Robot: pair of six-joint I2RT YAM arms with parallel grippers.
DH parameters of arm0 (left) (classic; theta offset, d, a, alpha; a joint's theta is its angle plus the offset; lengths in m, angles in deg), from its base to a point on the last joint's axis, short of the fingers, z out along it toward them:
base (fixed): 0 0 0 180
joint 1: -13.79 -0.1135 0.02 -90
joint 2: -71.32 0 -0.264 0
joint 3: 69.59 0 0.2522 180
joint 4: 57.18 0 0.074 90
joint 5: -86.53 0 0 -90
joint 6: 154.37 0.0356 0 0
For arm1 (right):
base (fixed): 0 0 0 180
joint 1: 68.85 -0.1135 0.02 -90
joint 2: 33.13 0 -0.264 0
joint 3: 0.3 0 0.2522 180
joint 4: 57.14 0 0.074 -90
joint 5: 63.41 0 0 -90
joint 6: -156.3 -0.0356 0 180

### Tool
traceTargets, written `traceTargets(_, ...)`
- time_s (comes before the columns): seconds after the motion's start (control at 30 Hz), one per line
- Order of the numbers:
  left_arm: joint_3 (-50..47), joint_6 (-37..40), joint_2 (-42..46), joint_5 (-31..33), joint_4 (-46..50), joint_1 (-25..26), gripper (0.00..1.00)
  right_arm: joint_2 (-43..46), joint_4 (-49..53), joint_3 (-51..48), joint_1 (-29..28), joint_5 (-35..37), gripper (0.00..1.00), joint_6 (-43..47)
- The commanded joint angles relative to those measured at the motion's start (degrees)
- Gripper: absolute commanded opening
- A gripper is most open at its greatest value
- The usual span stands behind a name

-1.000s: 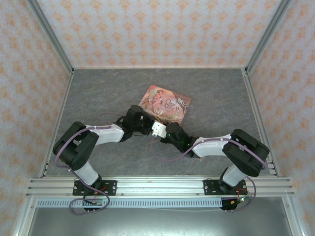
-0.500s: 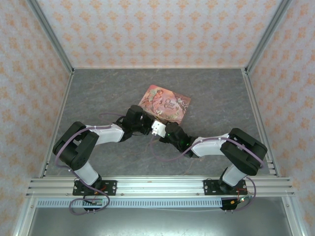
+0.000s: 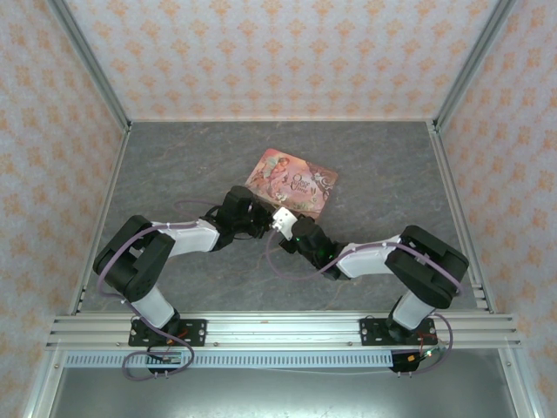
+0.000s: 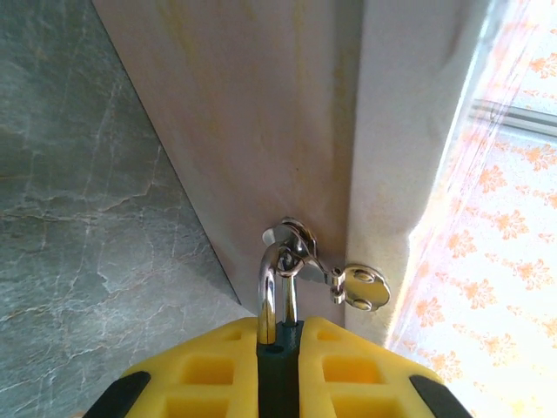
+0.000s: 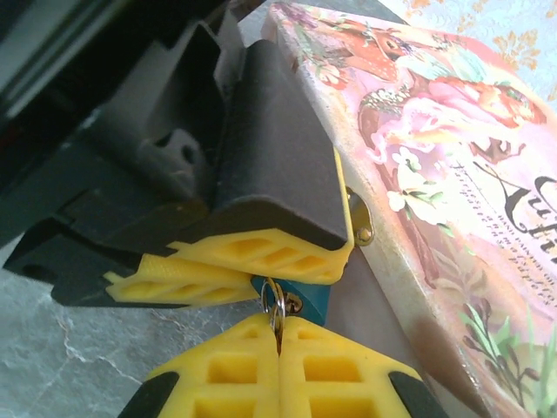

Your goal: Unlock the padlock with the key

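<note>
The padlock [image 4: 280, 370] has a teal-dark body clamped between the yellow pads of my left gripper [image 4: 280, 324], which is shut on it. Its metal shackle [image 4: 271, 283] passes through the hasp [image 4: 363, 287] of the pink tin [image 3: 292, 181]. In the right wrist view the teal padlock [image 5: 312, 304] sticks out below the left gripper's pads [image 5: 261, 252]. My right gripper [image 5: 278, 324] is shut on the key, whose metal ring [image 5: 277, 300] shows at the padlock's bottom face. The key's blade is hidden between the pads. Both grippers meet at the tin's near edge [image 3: 280, 223].
The pink picture-printed tin [image 5: 452, 148] lies flat on the grey stone-patterned floor [image 3: 174, 165], just beyond the grippers. Patterned walls and metal frame posts [image 3: 454, 78] close in the workspace on three sides.
My right gripper has shut on the key ring and edged slightly toward the padlock. The left gripper has kept its hold without moving.
</note>
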Motion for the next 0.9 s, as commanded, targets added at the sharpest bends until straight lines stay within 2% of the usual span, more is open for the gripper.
traceTargets(0.0, 1.0, -0.7, 2.3, -2.4, -2.3, 1.4, 0.00, -1.8, -6.1, -1.0, -0.2, 0.6, 0.00, -8.0)
traceTargets(0.17, 1.0, 0.0, 2.2, -1.6, -1.5, 1.4, 0.00, -1.6, -6.1, -1.8, -0.2, 0.5, 0.00, -10.1)
traceTargets(0.3, 1.3, 1.5, 2.6, -0.3, 0.2, 1.2, 0.16, -1.6, -4.3, -1.8, -0.2, 0.2, 0.00, -16.2)
traceTargets(0.43, 1.3, 3.0, 3.5, 1.0, 2.2, 0.5, 0.24, -1.9, -5.1, -2.7, -0.2, -1.2, 0.00, -23.8)
traceTargets(0.63, 0.7, 5.0, 6.9, 1.9, 5.4, -1.0, 0.30, -3.7, -9.9, -4.9, -0.2, -2.9, 0.00, -31.6)
traceTargets(0.87, -0.4, 10.6, 15.8, 5.0, 15.4, -3.7, 0.51, -4.9, -14.9, -6.8, -0.1, -4.7, 0.00, -38.5)
